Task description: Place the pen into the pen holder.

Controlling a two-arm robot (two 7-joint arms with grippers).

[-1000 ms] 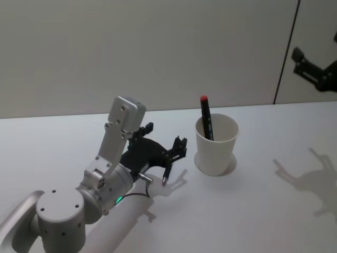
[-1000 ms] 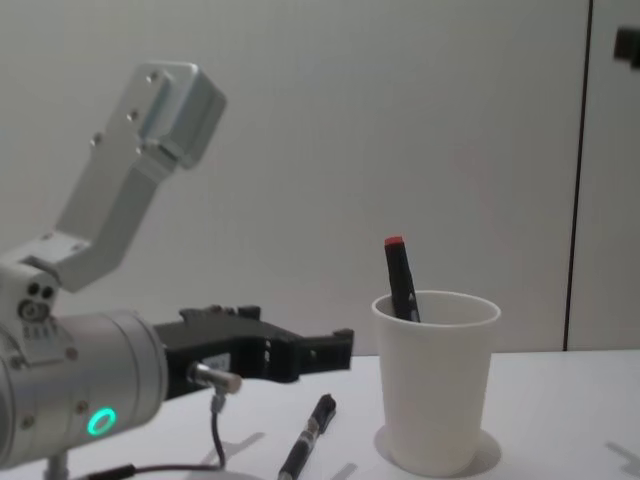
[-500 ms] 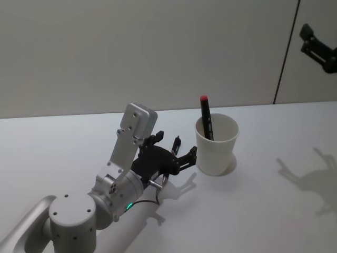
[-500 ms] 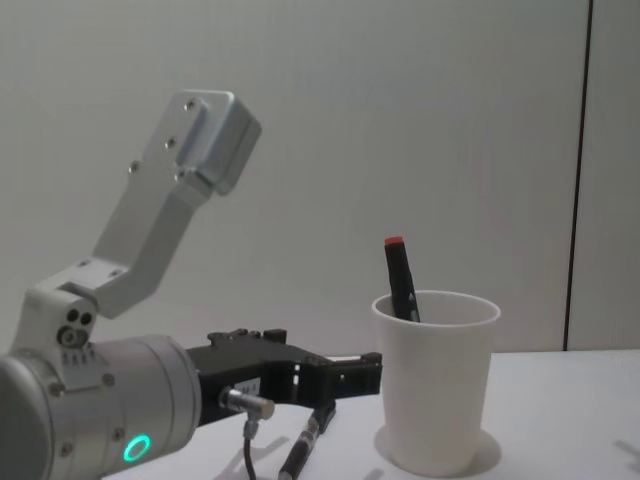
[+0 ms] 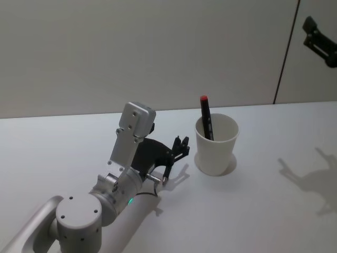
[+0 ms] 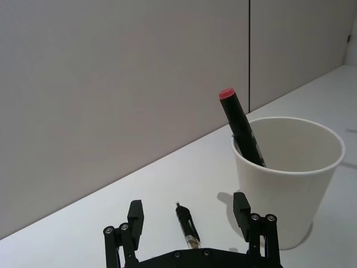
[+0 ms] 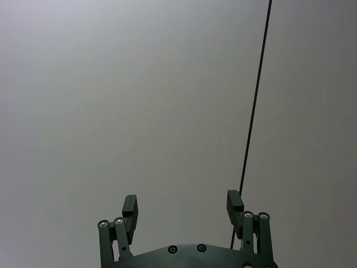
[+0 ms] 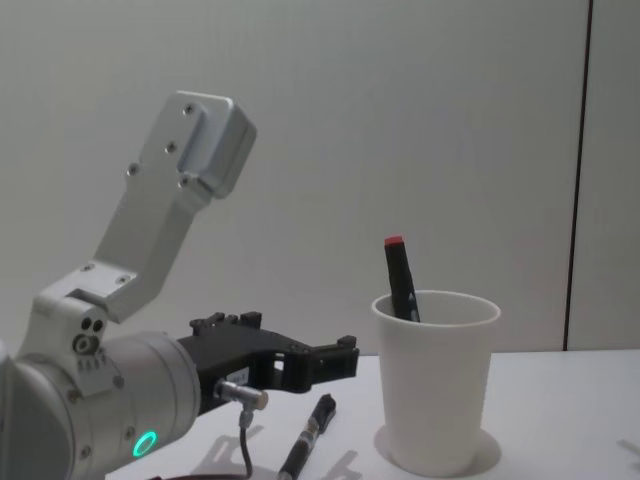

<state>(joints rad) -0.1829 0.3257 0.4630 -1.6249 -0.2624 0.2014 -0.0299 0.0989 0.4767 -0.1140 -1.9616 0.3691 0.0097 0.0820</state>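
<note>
A dark pen [image 5: 167, 173] lies on the white table, just left of the pen holder [image 5: 216, 145], a white paper cup. A black marker with a red cap [image 5: 205, 117] stands inside the cup. My left gripper [image 5: 176, 150] hovers low over the pen, open. In the left wrist view the pen [image 6: 187, 229] lies between the two fingers [image 6: 241, 206], with the cup [image 6: 290, 178] just beyond. The chest view shows the left gripper [image 8: 300, 365] above the pen [image 8: 308, 435], beside the cup [image 8: 435, 380]. My right gripper [image 5: 318, 39] is raised high at the far right, open and holding nothing.
The white table [image 5: 263, 211] stretches to the right of the cup. A pale wall with a dark vertical seam [image 5: 284, 58] stands behind it. My left arm's grey housing [image 8: 180, 200] rises over the table's left side.
The left gripper, which had swung close to the cup, has drawn back a little to the left. The pen lies where it was. The right gripper stays raised.
</note>
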